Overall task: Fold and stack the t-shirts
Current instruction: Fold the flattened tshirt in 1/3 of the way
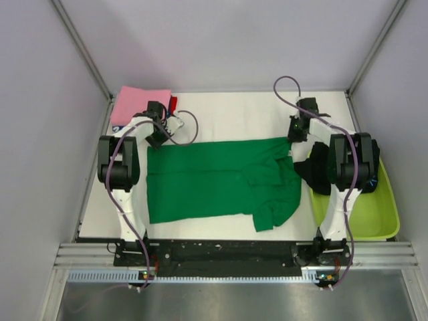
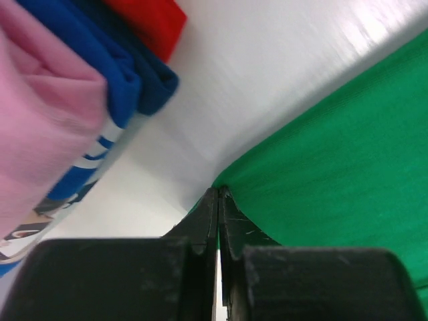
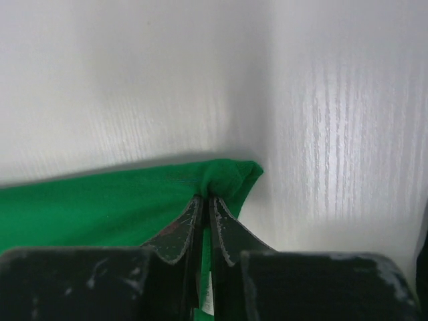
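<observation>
L hand (image 2: 219, 195): jaws closed, tips pinching the far-left corner of the green tee (image 1: 214, 177).
R hand (image 3: 205, 198): jaws closed on the tee's far-right corner; cloth bunched into a small knob at the tips.
Green tee: spread mostly flat on the white surface (image 1: 234, 110). Its near-right part is rumpled, w/ a sleeve lying over the body.
Stack: folded pink tee (image 1: 137, 103) just beyond the green tee's far-left corner, w/ red tee (image 1: 173, 103) beside it. Blue-white printed tee (image 2: 100, 73) sits under the pink. All lie apart from the green tee.
Black tee (image 1: 313, 170): heaped just right of the green tee, seems to touch its right edge. Lime tub (image 1: 374, 214) is right of that.
Handling: thin, soft, light, no stiffness. Prob sags btwn the two grips, drags on the surface, creases easily. Not fragile.
Where to hold: corners/hem, both ends at once, w/ enough cloth in each pinch. L pinch looks shallow, right at the edge, so it could slip under a hard pull.
Step (judged): far side already folded over the body; hands about to let go of the far edge.
</observation>
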